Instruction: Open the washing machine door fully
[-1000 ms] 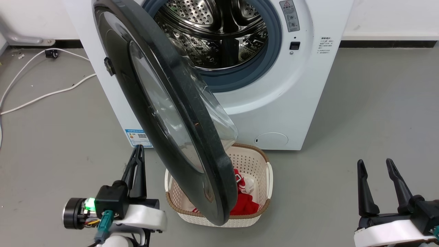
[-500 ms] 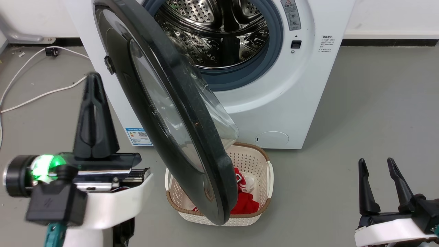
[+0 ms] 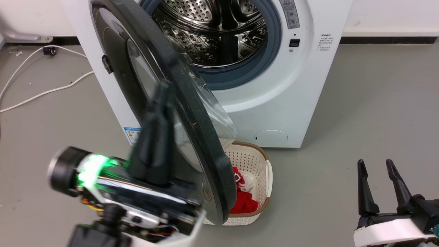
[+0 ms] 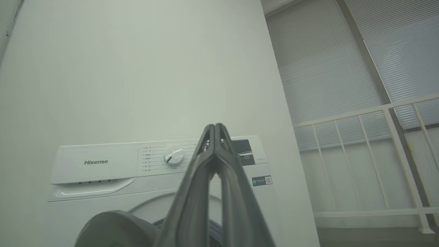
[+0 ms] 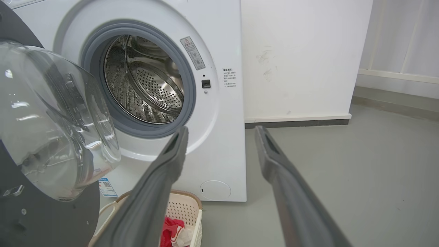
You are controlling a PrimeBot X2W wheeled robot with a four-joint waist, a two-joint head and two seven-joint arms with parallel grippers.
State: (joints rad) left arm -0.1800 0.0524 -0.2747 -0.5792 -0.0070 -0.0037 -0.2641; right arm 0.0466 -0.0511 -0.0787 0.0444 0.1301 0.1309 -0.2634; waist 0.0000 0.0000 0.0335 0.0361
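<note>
The white washing machine [image 3: 291, 103] stands on the grey floor, its washing machine door [image 3: 197, 115] swung partway open over a cream laundry basket [image 3: 267, 175] of red cloth. The left pincer [image 3: 164, 90], fingers pressed together on nothing, rises before the door's outer face; contact cannot be told. The right pincer [image 3: 374, 164] rests low, well apart, fingers spread and empty.

At eight o'clock in my head view, my left gripper [image 3: 164, 90] has two long dark tapered fingers, a black-and-silver wrist block [image 3: 144, 196], a glowing green light [image 3: 90, 170] and red and yellow wires [image 3: 90, 203]. At four o'clock, my right gripper [image 3: 374, 161] has matching fingers above a white shell [image 3: 387, 234].
</note>
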